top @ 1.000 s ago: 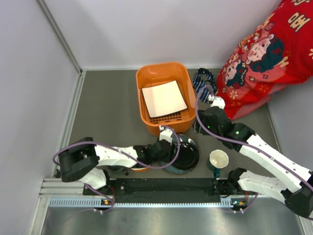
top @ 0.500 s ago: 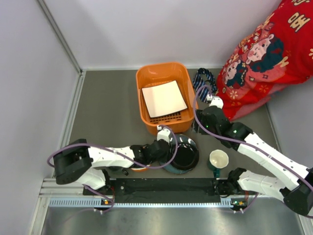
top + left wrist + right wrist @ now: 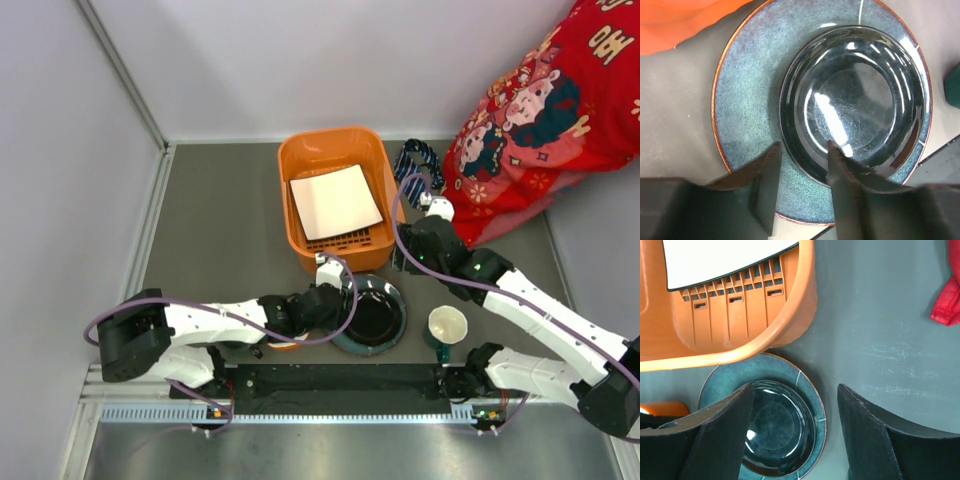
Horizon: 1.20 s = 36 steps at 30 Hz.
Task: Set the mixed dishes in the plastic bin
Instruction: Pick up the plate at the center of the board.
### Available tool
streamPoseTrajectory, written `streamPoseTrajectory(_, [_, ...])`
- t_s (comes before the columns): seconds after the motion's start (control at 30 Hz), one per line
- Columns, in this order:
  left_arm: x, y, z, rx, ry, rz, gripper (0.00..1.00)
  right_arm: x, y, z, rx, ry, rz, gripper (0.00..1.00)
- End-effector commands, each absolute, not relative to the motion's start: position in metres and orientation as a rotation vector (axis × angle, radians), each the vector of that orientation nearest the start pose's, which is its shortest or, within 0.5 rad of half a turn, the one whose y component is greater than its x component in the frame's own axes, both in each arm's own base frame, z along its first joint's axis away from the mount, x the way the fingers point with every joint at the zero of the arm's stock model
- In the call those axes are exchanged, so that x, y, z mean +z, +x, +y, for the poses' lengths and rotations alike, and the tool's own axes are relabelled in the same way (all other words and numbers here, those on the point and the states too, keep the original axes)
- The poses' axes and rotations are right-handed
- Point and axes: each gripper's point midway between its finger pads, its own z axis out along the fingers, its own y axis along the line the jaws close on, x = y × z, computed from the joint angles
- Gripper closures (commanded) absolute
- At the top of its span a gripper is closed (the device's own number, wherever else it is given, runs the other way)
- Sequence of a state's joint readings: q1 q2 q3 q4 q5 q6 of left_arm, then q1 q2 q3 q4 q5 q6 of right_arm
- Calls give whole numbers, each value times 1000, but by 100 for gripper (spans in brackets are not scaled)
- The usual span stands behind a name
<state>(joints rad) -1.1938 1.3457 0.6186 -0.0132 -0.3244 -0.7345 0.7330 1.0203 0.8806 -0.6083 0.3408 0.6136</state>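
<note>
The bowl (image 3: 283, 345) and mug (image 3: 447, 325) are waiting well in front of the bin (image 3: 296, 160). The blue plate (image 3: 372, 318) is lying just in front of the bin. The left claw (image 3: 802, 150) is spreading its fingers over the plate's edge, not pinching. The right claw (image 3: 792, 390) is hanging partly open above the plate. The white plate (image 3: 335, 200) is lying inside the bin, so I think one dish is done. Since a second ago, the left elbow has been swinging back and its claw sliding left. The blue plate is staying put.
</note>
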Motion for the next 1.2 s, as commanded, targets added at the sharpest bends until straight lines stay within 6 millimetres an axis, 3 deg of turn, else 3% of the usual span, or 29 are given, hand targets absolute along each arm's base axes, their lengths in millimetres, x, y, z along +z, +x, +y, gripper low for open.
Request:
streamPoseTrajectory(0.0, [68, 159, -315, -630, 338, 2303, 48, 198, 250, 182, 383, 38, 2213, 32])
streamPoseTrajectory(0.1, [68, 160, -310, -620, 319, 2298, 35, 197, 250, 182, 380, 36, 2215, 32])
streamPoseTrajectory(0.27, [62, 160, -305, -606, 310, 2299, 33, 196, 251, 183, 380, 34, 2217, 32])
streamPoseTrajectory(0.43, [50, 154, -313, -656, 319, 2323, 37, 195, 251, 182, 373, 30, 2222, 32])
streamPoseTrajectory(0.87, [41, 152, -322, -676, 337, 2338, 45, 194, 249, 178, 362, 39, 2220, 32])
streamPoseTrajectory(1.17, [40, 154, -322, -657, 329, 2347, 63, 191, 250, 180, 361, 34, 2227, 32])
